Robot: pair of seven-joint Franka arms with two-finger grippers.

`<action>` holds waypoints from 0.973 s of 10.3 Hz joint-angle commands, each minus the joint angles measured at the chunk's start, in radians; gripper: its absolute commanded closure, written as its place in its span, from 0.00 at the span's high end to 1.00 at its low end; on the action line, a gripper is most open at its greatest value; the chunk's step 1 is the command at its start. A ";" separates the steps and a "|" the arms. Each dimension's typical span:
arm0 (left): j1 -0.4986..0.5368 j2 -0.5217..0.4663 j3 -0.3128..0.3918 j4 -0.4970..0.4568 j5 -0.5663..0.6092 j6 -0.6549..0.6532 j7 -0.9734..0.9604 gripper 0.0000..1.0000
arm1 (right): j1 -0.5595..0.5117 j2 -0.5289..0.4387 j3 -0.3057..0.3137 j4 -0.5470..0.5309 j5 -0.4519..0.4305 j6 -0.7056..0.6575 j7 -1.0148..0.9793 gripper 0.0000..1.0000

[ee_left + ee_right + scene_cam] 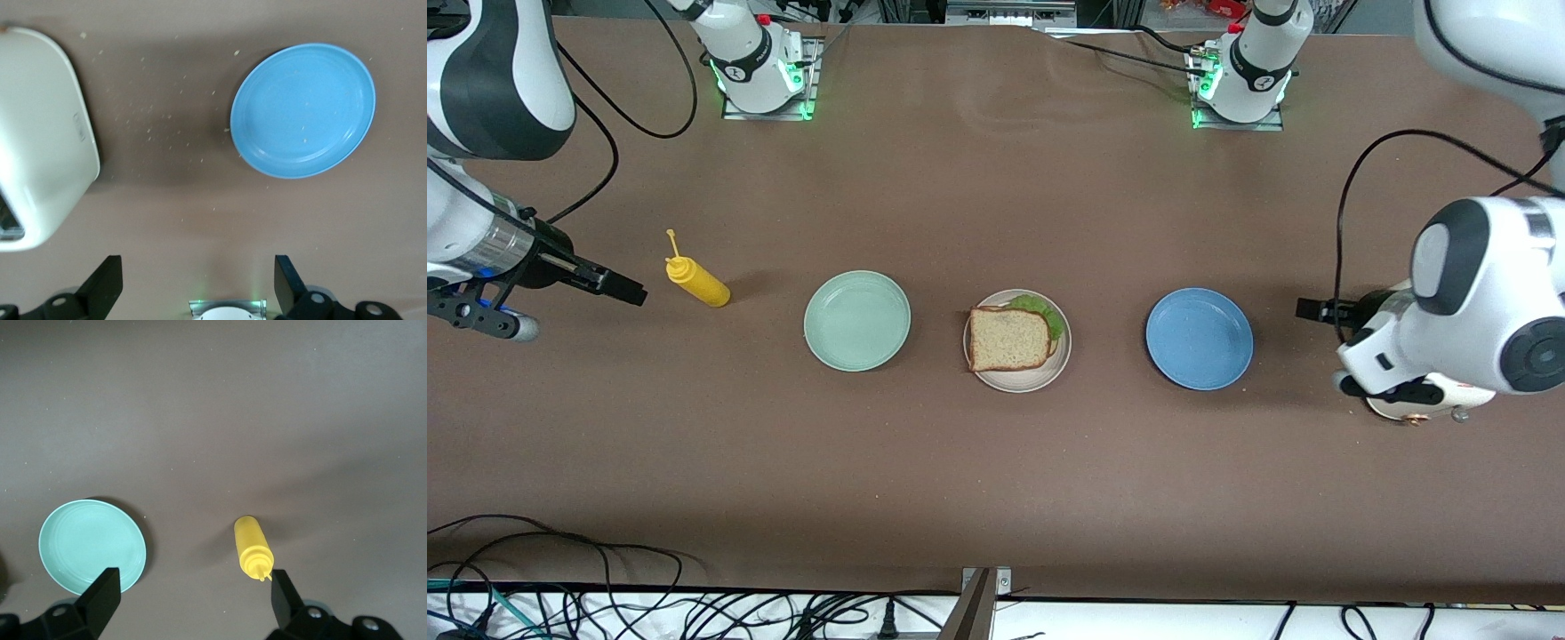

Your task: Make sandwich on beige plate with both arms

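Note:
The sandwich (1008,339) lies on the beige plate (1021,380) at the middle of the table: a tan bread slice on top, with green lettuce (1043,313) peeking out at its edge. My right gripper (627,292) (193,583) hangs open and empty over the table beside a yellow bottle, at the right arm's end. At the left arm's end, my left gripper (1312,309) (198,270) is also open and empty, over bare table beside the blue plate. Neither gripper touches the sandwich.
A mint-green plate (857,320) (91,545) sits beside the beige plate toward the right arm's end, with a yellow squeeze bottle (698,281) (252,548) past it. A blue plate (1199,338) (303,110) sits toward the left arm's end. A white appliance (40,133) stands under the left arm.

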 commanded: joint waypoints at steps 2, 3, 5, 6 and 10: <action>0.017 -0.167 -0.015 -0.186 0.050 0.018 -0.107 1.00 | -0.016 -0.034 -0.001 -0.022 -0.012 0.006 -0.017 1.00; 0.019 -0.216 -0.021 -0.229 0.064 0.021 -0.127 1.00 | -0.016 -0.039 -0.003 -0.022 -0.009 0.000 -0.013 1.00; 0.014 -0.329 -0.026 -0.380 0.067 0.112 -0.128 1.00 | -0.016 -0.040 -0.006 -0.022 0.017 0.004 -0.013 1.00; 0.014 -0.386 -0.029 -0.459 0.067 0.159 -0.126 1.00 | -0.014 -0.043 -0.004 -0.020 0.019 0.003 -0.002 1.00; 0.017 -0.426 -0.050 -0.467 0.127 0.168 -0.106 1.00 | -0.014 -0.043 -0.003 -0.011 0.019 0.000 0.001 1.00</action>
